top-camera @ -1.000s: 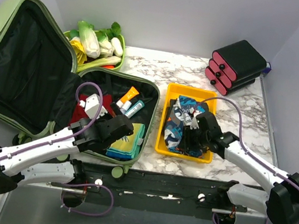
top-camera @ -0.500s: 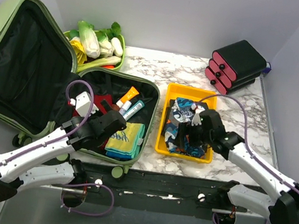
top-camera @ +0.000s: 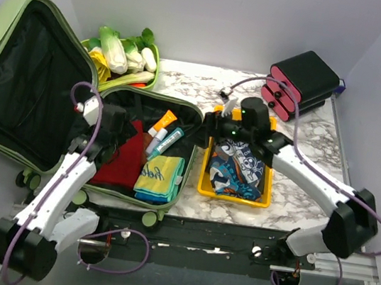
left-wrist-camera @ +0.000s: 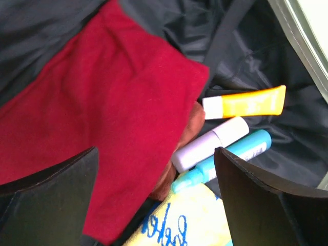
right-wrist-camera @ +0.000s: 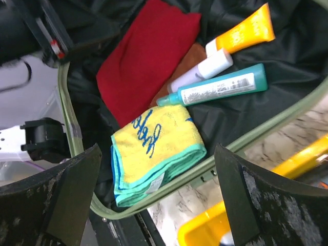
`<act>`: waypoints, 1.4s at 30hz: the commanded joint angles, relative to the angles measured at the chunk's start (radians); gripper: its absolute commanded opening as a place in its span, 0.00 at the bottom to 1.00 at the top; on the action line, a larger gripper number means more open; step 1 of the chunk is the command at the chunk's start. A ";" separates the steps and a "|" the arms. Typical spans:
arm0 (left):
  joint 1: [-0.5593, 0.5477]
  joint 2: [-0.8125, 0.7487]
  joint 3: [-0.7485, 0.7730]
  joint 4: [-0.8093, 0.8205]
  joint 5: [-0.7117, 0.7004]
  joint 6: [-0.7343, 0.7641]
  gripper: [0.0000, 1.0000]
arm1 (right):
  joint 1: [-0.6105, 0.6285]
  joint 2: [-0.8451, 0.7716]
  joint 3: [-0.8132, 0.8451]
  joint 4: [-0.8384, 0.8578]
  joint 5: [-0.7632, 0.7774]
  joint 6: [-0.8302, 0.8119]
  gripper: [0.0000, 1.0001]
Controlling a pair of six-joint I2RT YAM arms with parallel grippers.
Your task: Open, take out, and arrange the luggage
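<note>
Left pincer (top-camera: pixel 112 122): jaws wide apart and holding nothing. It hangs over the left side of the open case, left of centre in the overhead view.
Right pincer (top-camera: pixel 215 123): jaws also spread and empty. It is poised at the right rim of the case, between the case and the yellow tray (top-camera: pixel 204 167).
Luggage (top-camera: pixel 34 83): pale green hard-shell case, open. Its black-lined lid leans back at upper left, and its base lies flat at centre left.
Key relation: a red cloth (left-wrist-camera: pixel 102 113) lies directly under the left pincer. Its long axis runs from lower left to upper right in the left wrist view.
Nearer arm: the left arm is nearer the red cloth. The right wrist view centres on a folded yellow towel (right-wrist-camera: pixel 154 148) in the lower right of the base.
Other contents: an orange tube (left-wrist-camera: pixel 246 101), a white bottle (left-wrist-camera: pixel 210 143) and a teal tube (right-wrist-camera: pixel 220 87) lie side by side, just right of the cloth, all slanting the same way.
Obstacles: a brown item touches the cloth's edge, so lifting the cloth may well nudge it. The two arms are near each other over the case.
Surroundings: a patterned cloth (top-camera: pixel 238 167) fills the tray. A black box (top-camera: pixel 304 77) sits at upper right. A basket of vegetables (top-camera: pixel 125 54) sits behind the case.
</note>
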 commanded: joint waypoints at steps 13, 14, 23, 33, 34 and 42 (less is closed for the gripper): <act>0.175 0.618 0.463 0.045 0.417 0.791 0.95 | 0.059 -0.064 -0.190 -0.094 0.272 0.012 1.00; 0.173 0.650 0.469 0.038 0.409 0.782 0.91 | 0.059 -0.105 -0.207 -0.110 0.289 0.011 1.00; 0.156 0.827 0.529 -0.054 0.315 0.724 0.78 | 0.059 -0.286 -0.331 -0.192 0.447 -0.023 1.00; 0.148 0.918 0.539 -0.095 0.185 0.636 0.66 | 0.058 -0.389 -0.422 -0.226 0.530 -0.025 1.00; 0.148 0.927 0.540 -0.106 0.179 0.633 0.66 | 0.058 -0.395 -0.426 -0.226 0.535 -0.026 1.00; 0.148 0.939 0.517 -0.064 0.252 0.629 0.53 | 0.058 -0.411 -0.429 -0.226 0.549 -0.025 1.00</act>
